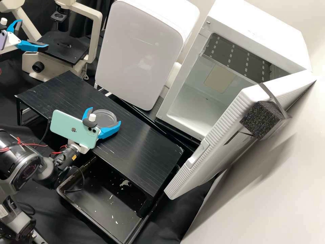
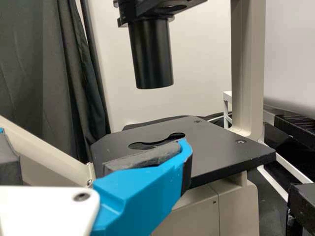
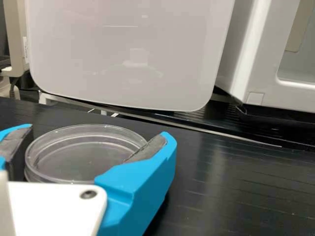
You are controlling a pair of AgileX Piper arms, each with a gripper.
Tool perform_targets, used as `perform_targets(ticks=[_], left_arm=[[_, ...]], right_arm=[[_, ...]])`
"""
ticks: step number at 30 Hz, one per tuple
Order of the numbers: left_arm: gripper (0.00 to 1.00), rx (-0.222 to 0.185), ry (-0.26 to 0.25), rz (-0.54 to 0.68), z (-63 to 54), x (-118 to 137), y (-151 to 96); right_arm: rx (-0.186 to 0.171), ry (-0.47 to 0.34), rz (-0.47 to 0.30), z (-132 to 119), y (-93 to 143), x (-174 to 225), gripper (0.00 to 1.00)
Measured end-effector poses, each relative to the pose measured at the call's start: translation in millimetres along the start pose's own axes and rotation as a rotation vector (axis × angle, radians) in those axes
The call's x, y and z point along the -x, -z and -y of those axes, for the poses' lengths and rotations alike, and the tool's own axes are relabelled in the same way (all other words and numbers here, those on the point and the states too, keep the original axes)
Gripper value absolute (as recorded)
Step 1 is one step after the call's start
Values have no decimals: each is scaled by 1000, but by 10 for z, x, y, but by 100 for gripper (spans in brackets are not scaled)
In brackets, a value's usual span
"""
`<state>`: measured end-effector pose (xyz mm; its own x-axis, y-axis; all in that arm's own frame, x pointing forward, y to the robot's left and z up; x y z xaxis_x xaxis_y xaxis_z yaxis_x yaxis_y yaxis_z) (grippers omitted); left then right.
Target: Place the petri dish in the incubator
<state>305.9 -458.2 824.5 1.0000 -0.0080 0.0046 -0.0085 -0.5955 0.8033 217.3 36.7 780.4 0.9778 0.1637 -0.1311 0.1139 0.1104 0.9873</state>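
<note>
The clear round petri dish is at the black stand's top, between the two fingers of my right gripper. In the right wrist view, pads of the right gripper bear on opposite sides of the dish, so it is shut on it; whether the dish is lifted off the surface I cannot tell. My left gripper stands open by the microscope stage, and in the left wrist view the left gripper has nothing between its fingers. The white incubator has its door open.
Left of the incubator stands another white cabinet with its front shut. The microscope is at the back left. A black tray lies below the stand. Black foam is strapped to the incubator door.
</note>
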Motion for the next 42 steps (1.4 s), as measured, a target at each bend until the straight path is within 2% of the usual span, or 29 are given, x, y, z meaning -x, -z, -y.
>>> perform_targets(ticks=[9,18,24,32,38,42], left_arm=[[100,0,0,0,0,0,0],[100,0,0,0,0,0,0],[100,0,0,0,0,0,0],[100,0,0,0,0,0,0],[100,0,0,0,0,0,0],[100,0,0,0,0,0,0]], right_arm=[[0,-1,-4,-15,-6,-7,0],[-33,-15,8,-108,-100,-10,0],[-52,-130,56,-453,-320,-81,0],[-80,-310,180,-969,-844,-255,0],[-52,-413,212,-1336,-1130,-398,0],[-41,-478,229,-1556,-1206,-466,0]])
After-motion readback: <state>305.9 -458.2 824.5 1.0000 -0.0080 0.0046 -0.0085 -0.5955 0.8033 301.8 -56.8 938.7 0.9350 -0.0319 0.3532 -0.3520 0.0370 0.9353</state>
